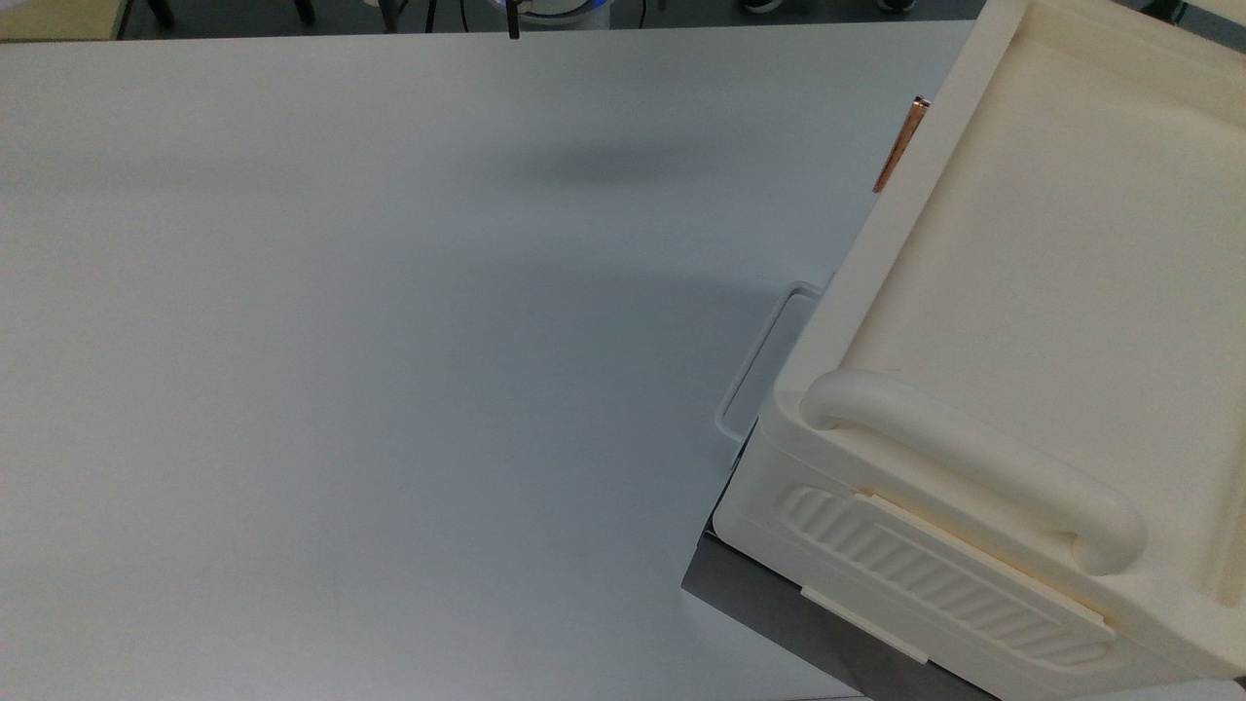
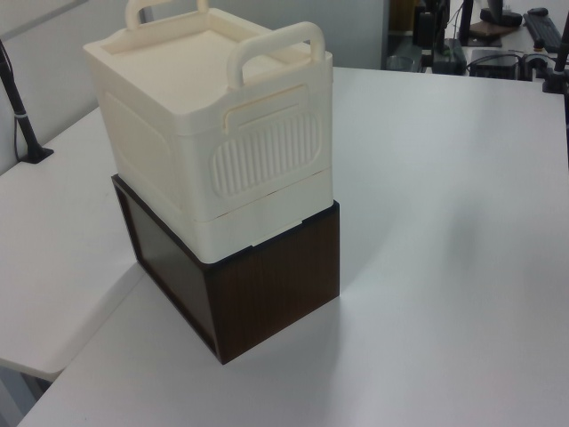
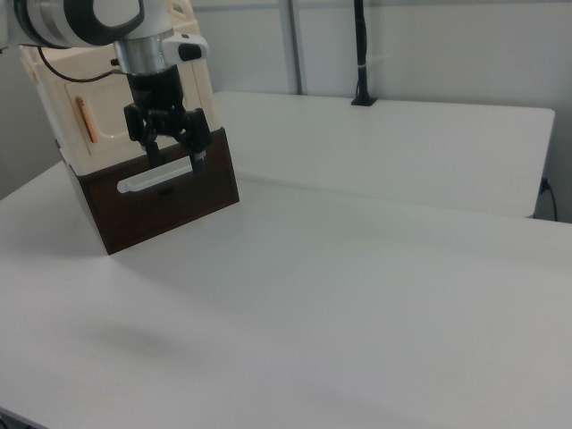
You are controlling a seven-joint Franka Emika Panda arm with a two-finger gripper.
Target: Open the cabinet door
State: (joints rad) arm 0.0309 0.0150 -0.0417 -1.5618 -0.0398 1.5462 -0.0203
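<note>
Cabinet door (image 3: 98, 121) sat shut on the cream cabinet (image 3: 67, 98), copper handle (image 3: 87, 120) at its left end. Right of that handle the end effector (image 3: 173, 148) hung in front of the cabinet, fingers (image 3: 197, 147) spread, gripping nothing, above the white worktop (image 3: 357, 295).

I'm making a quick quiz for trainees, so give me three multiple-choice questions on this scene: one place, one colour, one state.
1. The cream cabinet stands on: A bare table, B dark brown box, C shelf.
2. The cabinet door's bar handle is: A copper, B black, C blue.
3. The gripper is: A shut on the handle, B open, C holding a cup.

B: the cream cabinet sits atop the dark brown box.
A: the bar handle on the cabinet door looks copper.
B: the gripper has its fingers spread, apart from the handle.
</note>
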